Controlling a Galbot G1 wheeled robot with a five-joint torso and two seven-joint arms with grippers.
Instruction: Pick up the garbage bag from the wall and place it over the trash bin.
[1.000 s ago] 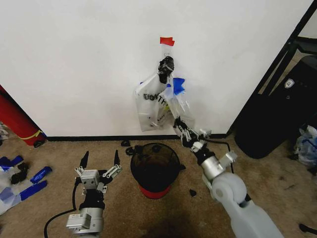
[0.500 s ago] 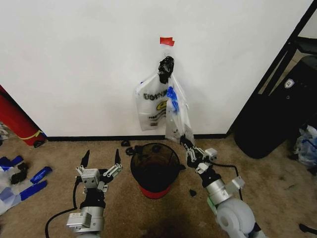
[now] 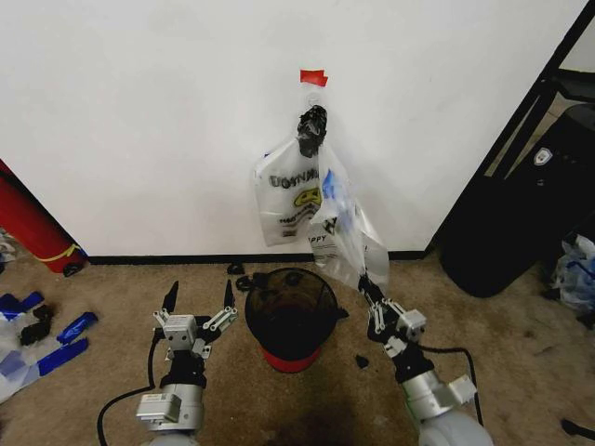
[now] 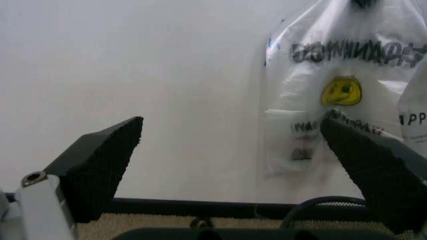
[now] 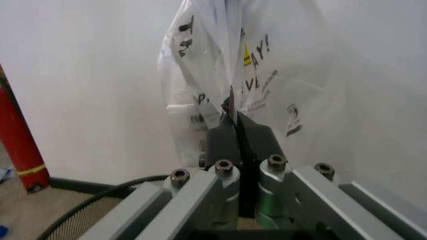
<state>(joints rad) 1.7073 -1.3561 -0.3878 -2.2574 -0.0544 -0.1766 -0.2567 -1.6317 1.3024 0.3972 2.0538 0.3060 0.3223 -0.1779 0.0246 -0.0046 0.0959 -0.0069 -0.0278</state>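
Two bags hung from one hook on the wall (image 3: pixel 139 121); pinched the garbage bag (image 3: pixel 346 237) at its lower corner with right gripper (image 3: pixel 375 299) fingers clamped together, to the right of the trash bin (image 3: pixel 291 316). Held left gripper (image 3: pixel 197 307) low beside the bin, fingers apart. Judged thin, slippery crinkled film likely to tear or slip if tugged before unhooking. Round black bin, open-mouthed.

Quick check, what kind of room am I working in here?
Likely an indoor test room or office corner: plain white wall with a black baseboard, tan carpet, and a bag hung over a small bin.
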